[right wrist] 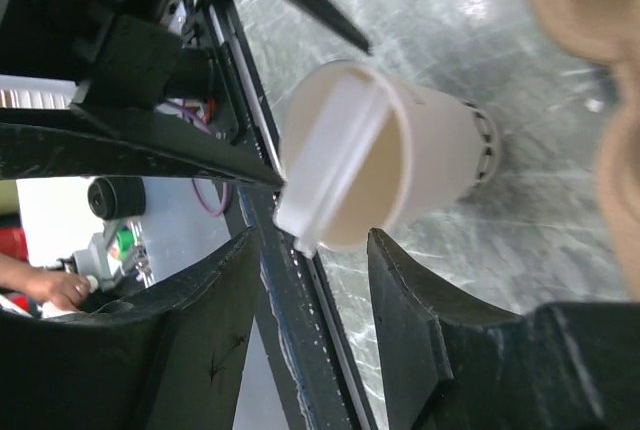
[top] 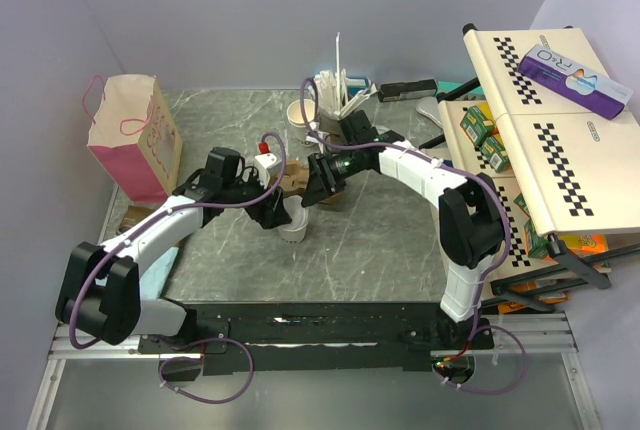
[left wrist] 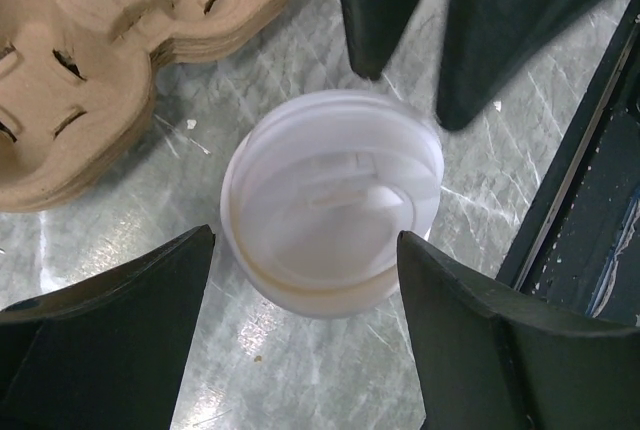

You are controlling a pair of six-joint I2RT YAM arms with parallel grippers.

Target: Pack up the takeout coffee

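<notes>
Judging the paper cup (right wrist: 440, 155) light and crushable, standing on the desk (top: 380, 240) beside the cardboard tray (left wrist: 80, 70), plastic lid (right wrist: 330, 150) askew, I'd squeeze its sides gently, my left tool (left wrist: 305, 240) and right tool (right wrist: 312, 238) both spread.

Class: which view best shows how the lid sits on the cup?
Right wrist: the lid lies tilted across the cup mouth. Left wrist looks straight down, hiding the tilt; top external shows only a small white blob.
</notes>
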